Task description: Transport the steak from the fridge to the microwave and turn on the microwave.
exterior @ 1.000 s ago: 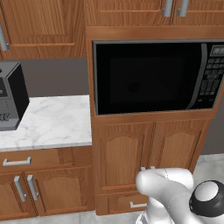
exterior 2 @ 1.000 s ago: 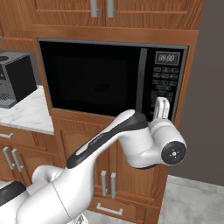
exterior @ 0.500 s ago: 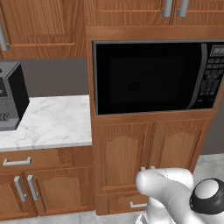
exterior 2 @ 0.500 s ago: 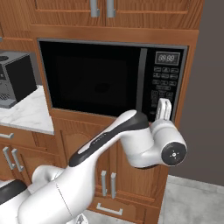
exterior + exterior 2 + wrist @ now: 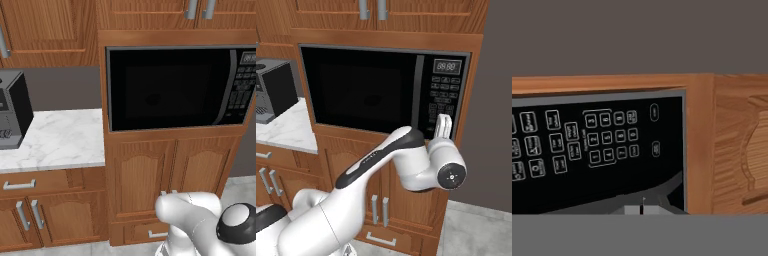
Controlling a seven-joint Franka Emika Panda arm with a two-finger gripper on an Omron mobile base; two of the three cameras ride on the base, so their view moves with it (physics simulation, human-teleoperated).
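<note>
- Since a second ago the white two-finger gripper (image 5: 443,125) has drawn slightly back and down from the keypad; cabinets, worktop and cameras are unchanged.
- The wide black built-in microwave (image 5: 175,87) sits in a wooden cabinet surround, its dark glass door shut; only a faint dark shape can be made out through the glass.
- Its button keypad (image 5: 443,97) runs down the right side, under a small digital display (image 5: 447,66); in the hand view the keypad (image 5: 587,142) appears rolled sideways, close in front of the camera.
- The gripper's fingers are pressed together, holding nothing, pointing at the lower right corner of the keypad, just in front of it; whether they touch it I cannot tell.
- The white arm (image 5: 376,165) rises from the lower left of the right base view, elbow bent, wrist level with the microwave's bottom edge.
- Left of the microwave, a white marble worktop (image 5: 60,137) carries a black and grey countertop appliance (image 5: 12,110) at its left edge.
- Wooden cupboard doors (image 5: 167,175) stand shut below the microwave.
</note>
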